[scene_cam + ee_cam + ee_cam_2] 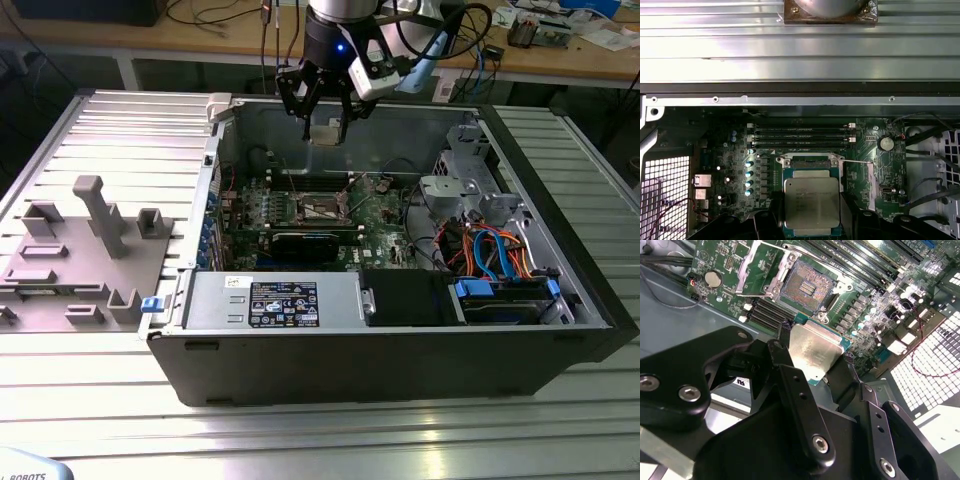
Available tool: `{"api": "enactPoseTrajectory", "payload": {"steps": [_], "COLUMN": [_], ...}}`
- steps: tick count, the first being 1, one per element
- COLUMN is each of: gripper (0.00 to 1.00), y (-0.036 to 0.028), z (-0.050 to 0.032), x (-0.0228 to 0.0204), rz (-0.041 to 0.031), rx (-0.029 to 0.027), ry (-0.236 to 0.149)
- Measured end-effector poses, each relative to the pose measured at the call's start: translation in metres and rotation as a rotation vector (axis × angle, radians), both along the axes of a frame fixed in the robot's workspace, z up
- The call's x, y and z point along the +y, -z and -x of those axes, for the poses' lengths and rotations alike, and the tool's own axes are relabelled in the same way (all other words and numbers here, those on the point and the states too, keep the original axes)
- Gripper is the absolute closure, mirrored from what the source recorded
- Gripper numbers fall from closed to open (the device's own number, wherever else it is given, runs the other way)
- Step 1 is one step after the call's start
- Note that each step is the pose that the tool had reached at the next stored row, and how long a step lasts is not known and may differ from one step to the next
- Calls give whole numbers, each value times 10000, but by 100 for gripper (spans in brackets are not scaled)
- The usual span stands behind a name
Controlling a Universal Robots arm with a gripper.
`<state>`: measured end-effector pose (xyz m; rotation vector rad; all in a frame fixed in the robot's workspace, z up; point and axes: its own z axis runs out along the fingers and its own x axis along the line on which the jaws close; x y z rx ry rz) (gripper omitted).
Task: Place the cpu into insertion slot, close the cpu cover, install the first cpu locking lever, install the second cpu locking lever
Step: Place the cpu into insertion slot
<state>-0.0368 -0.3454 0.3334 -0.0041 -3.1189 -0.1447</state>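
In the exterior view my gripper point(326, 128) hangs over the open computer case, above the green circuit board point(380, 235), shut on the cpu point(325, 132). In both wrist views the cpu point(815, 347) point(811, 202) shows its dull silver top between the black fingers point(790, 375). It is held in the air, apart from the board. The insertion slot point(807, 287) point(322, 208) lies bare below it, partly hidden by the chip in the first wrist view. The cpu cover point(757, 267) stands swung up beside the slot.
The case walls point(350, 360) ring the board. A power supply point(275, 300) and a drive bay with coloured cables point(500, 270) fill the near side. Memory modules point(802, 135) run beside the slot. A grey fixture point(80, 240) sits on the table at the exterior view's left.
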Motion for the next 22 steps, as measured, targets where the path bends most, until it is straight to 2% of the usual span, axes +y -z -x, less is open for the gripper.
{"api": "enactPoseTrajectory", "payload": {"steps": [22], "gripper": [46], "y": [57], "z": [0], "x": [0], "rz": [0], "rx": [0], "ry": [0]}}
